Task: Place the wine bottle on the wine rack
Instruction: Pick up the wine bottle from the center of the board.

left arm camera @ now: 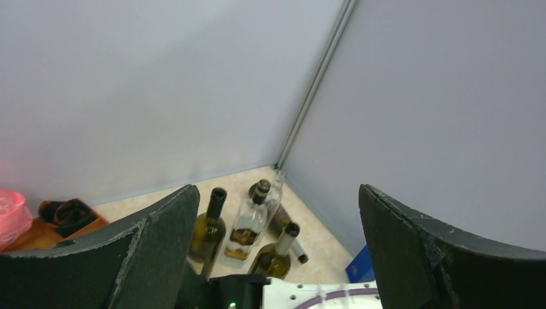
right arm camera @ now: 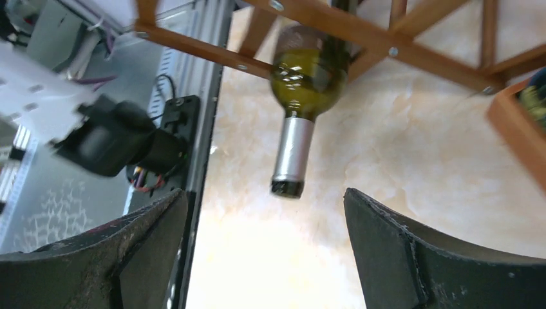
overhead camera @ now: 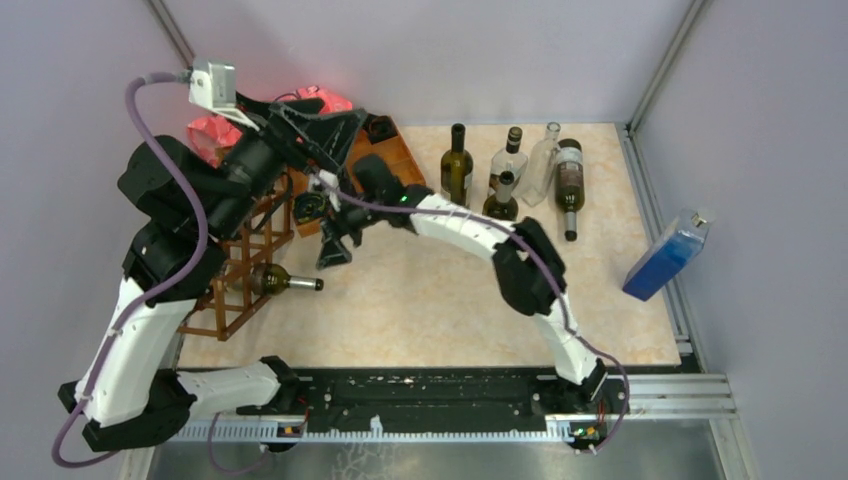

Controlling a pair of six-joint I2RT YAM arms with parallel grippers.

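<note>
A green wine bottle [overhead camera: 272, 281] lies on its side in the dark brown wooden wine rack [overhead camera: 240, 262] at the left, with its silver-capped neck sticking out to the right. In the right wrist view the bottle [right arm camera: 308, 74] rests under the rack's slats [right arm camera: 367, 40]. My right gripper [overhead camera: 334, 252] is open and empty, just beyond the bottle's mouth and not touching it; its jaws [right arm camera: 267, 257] stand wide apart. My left gripper [overhead camera: 335, 130] is raised above the rack's far end, open and empty [left arm camera: 277, 257].
Several bottles stand or lie at the back [overhead camera: 510, 170], also seen in the left wrist view [left arm camera: 248, 222]. An orange-brown tray [overhead camera: 392, 150] sits behind the rack, a pink bag [overhead camera: 215, 132] at back left, a blue box [overhead camera: 665, 258] leans at the right wall.
</note>
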